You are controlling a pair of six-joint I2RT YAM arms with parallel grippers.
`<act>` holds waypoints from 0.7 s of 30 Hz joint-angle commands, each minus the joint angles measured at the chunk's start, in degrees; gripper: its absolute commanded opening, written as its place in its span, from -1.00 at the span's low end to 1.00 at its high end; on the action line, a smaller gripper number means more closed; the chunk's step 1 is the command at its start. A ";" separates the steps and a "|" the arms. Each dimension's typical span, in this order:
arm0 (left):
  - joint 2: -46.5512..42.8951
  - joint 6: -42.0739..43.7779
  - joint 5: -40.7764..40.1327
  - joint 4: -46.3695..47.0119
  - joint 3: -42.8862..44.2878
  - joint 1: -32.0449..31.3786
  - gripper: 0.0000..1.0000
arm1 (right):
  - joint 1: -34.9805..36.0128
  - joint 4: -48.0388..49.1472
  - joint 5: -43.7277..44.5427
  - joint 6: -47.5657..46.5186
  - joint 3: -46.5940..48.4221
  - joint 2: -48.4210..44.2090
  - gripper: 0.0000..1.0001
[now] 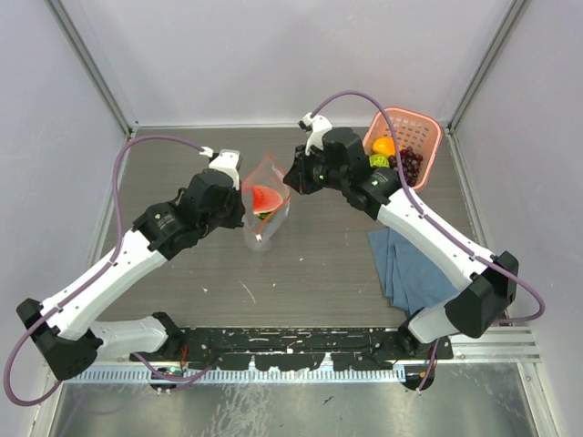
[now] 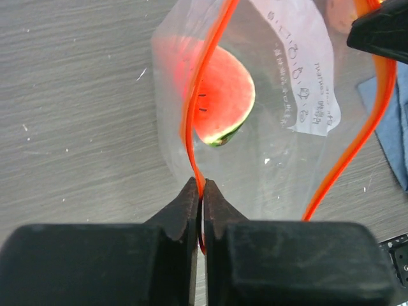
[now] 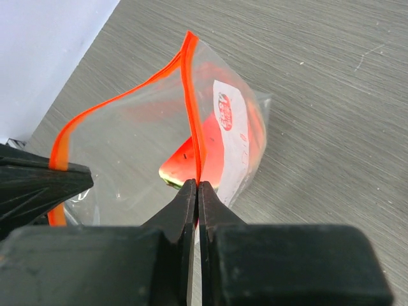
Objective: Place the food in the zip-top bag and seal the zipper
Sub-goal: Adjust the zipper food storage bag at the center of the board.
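- The left claw (image 2: 199, 186) and right claw (image 3: 195, 187) each clenched the orange zipper (image 2: 207, 70), on opposite sides of the mouth
- The bag (image 1: 264, 223) was held open between them, mid-scene, with a watermelon slice (image 2: 226, 95) inside
- Sealing well likely meant drawing both ends apart, taut and level

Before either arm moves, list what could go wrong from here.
1. The left claw and right claw each pinch the zipper by a thin edge. Pulling apart could slip it free.
2. Fruit sits in the basket, yet both claws are busy. Releasing one may let the zip-top bag sag shut or tip with the watermelon slice inside.
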 commanded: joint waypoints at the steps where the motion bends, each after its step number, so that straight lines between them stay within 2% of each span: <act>1: -0.27 -0.85 -4.07 -2.50 0.25 0.21 -0.80 | 2.23 6.96 1.31 -0.34 -0.33 -0.47 -0.99; 9: 1.08 -1.97 -5.43 -3.68 2.64 0.24 -0.24 | 5.00 10.41 1.98 -0.15 -0.81 0.73 -0.99; 15: 4.27 -3.55 -4.17 -4.90 4.75 0.20 -0.08 | 5.57 12.70 1.98 0.48 -2.52 -0.05 -0.99; 17: 5.14 -4.39 -3.51 -5.19 5.14 0.23 -0.10 | 5.53 12.94 1.97 0.42 -2.44 -0.20 -0.99; 21: 5.45 -4.81 -4.49 -7.77 6.85 0.23 -0.64 | 5.55 12.10 5.12 -1.68 -2.35 -0.07 -0.97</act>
